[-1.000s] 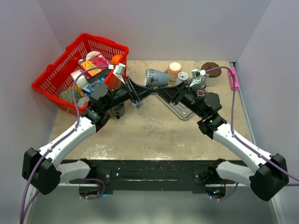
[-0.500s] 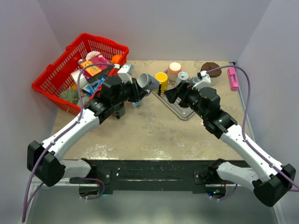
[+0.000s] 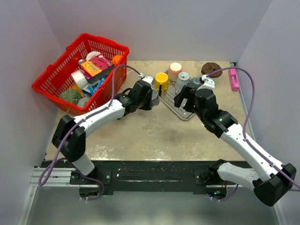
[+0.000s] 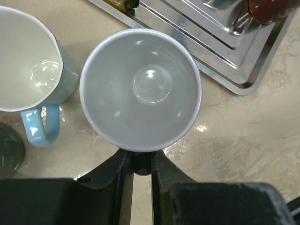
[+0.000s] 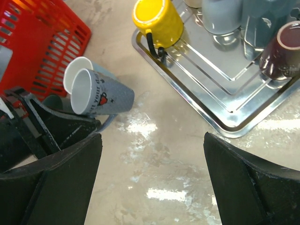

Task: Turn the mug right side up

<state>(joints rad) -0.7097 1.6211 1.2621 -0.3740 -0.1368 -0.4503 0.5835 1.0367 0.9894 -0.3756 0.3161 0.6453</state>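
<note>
Mug (image 4: 140,89) between blue-handled cup (image 4: 29,51) and metal tray (image 4: 225,51), both near

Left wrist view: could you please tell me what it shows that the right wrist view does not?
Only the left wrist view looks straight into the grey mug to its bottom. Only the right wrist view shows the red basket and the print on the grey mug's side. Both show the grey mug, the steel tray and the maroon mug.
</note>
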